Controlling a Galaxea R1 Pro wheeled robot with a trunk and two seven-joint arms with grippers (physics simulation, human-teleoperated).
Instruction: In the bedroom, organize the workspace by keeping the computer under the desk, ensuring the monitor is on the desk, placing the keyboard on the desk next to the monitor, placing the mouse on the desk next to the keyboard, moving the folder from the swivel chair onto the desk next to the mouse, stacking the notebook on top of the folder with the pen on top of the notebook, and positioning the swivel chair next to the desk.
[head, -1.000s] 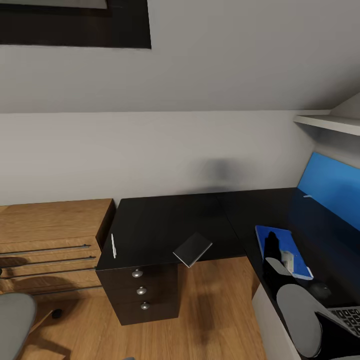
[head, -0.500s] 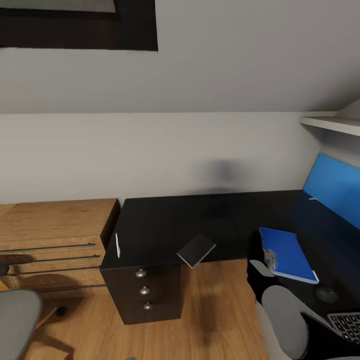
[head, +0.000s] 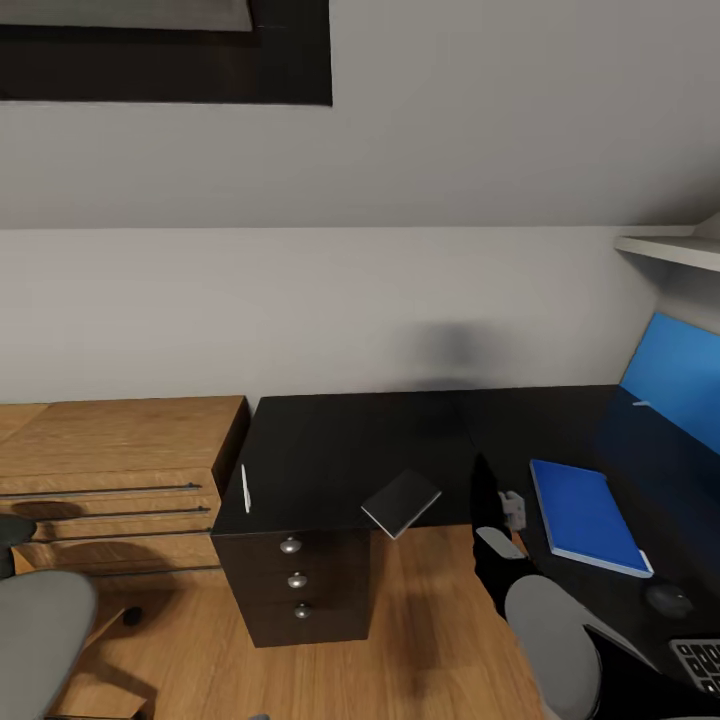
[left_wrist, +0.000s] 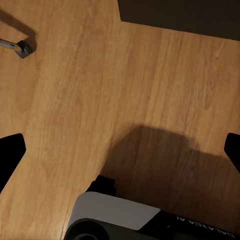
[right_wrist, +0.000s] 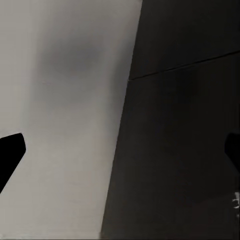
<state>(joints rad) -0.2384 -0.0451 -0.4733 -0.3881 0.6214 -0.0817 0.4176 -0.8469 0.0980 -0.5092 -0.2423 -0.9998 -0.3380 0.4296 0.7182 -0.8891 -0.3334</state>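
In the right wrist view the right gripper (right_wrist: 120, 150) is spread wide, its dark fingertips (right_wrist: 11, 150) at the frame's two side edges with nothing between them; beyond lie the pale wall and the black desk (right_wrist: 185, 130). In the left wrist view the left gripper (left_wrist: 120, 152) is equally wide and empty above the wooden floor (left_wrist: 75, 100); white lettering at the lower right of that frame is upside down and reads "GALAXEA AI".

In the head view the right arm (head: 495, 540) rises at lower centre-right, just left of the blue folder (head: 583, 515) flat on the desk. A mouse (head: 667, 599) and a keyboard (head: 702, 664) corner sit lower right. The dark notebook (head: 400, 502) overhangs the desk's front edge at centre; the white pen (head: 245, 488) lies near its left edge, above the drawers (head: 295, 580). A grey swivel chair (head: 35, 640) sits lower left; the blue monitor (head: 672, 385) stands at the right edge.
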